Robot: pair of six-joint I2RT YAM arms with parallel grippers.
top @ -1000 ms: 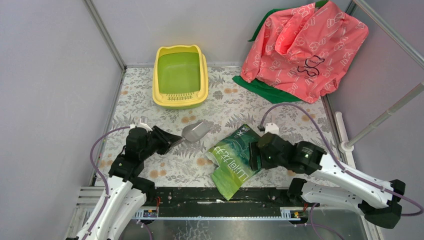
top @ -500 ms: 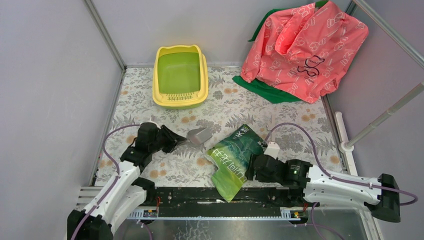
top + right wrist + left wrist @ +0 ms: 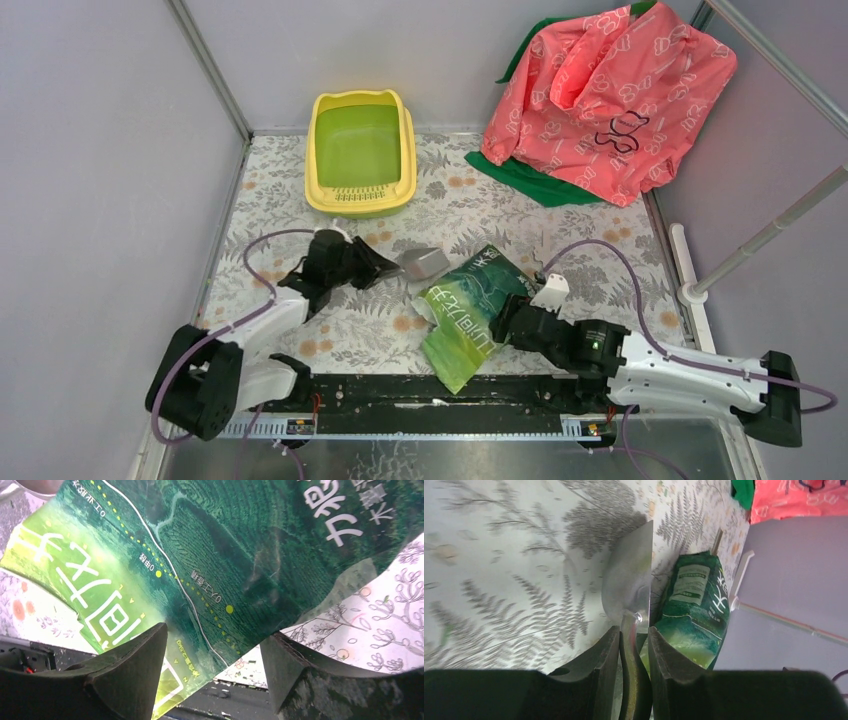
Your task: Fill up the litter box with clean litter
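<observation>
The yellow litter box (image 3: 360, 196), green inside, stands at the back of the patterned mat with nothing in it. My left gripper (image 3: 385, 268) (image 3: 633, 630) is shut on the handle of a grey scoop (image 3: 425, 262) (image 3: 629, 580), whose bowl points toward a glossy green bag (image 3: 465, 310) (image 3: 694, 610) lying crumpled mid-table. My right gripper (image 3: 500, 318) (image 3: 212, 655) is open, its fingers (image 3: 135, 670) either side of the lower right edge of the bag (image 3: 210, 545), not closed on it. No clean litter shows in any view.
A pink printed cover (image 3: 610, 90) over green cloth (image 3: 525, 180) fills the back right corner. A white pole (image 3: 770, 235) slants at the right. A black rail (image 3: 440, 390) runs along the near edge. Grey walls close the left and back.
My left arm has carried the scoop to the right, up to the bag's top. My right arm has slid left and low along the bag's near edge, its jaws narrowing slightly.
</observation>
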